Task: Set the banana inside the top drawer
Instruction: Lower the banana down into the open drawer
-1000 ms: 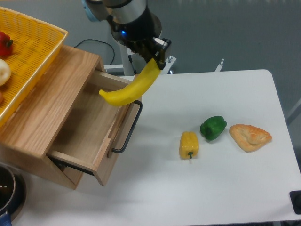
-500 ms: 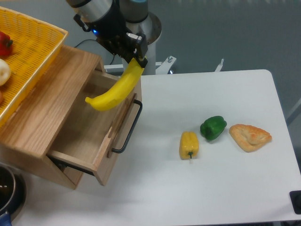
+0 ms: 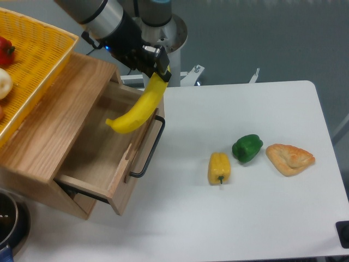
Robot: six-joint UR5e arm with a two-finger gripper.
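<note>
The long yellow banana [image 3: 138,108] hangs slanted from my gripper [image 3: 157,70], which is shut on its upper end. The banana's lower tip points down-left over the inside of the open top drawer [image 3: 103,147], a light oak box pulled out of the wooden cabinet [image 3: 52,117]. The drawer's black bar handle [image 3: 149,150] is just right of the banana. The banana is above the drawer floor and does not rest on it. The banana is partly hidden by the fingertips.
A yellow woven basket [image 3: 30,60] with a red pepper [image 3: 4,50] sits on the cabinet top. On the white table [image 3: 245,207] lie a yellow bell pepper [image 3: 219,167], a green pepper [image 3: 247,147] and a pastry [image 3: 289,158]. A dark pot [image 3: 8,221] stands at the lower left.
My gripper carried the banana left from above the drawer's front edge to over the open drawer, then lowered it slightly; the banana now hangs steeper.
</note>
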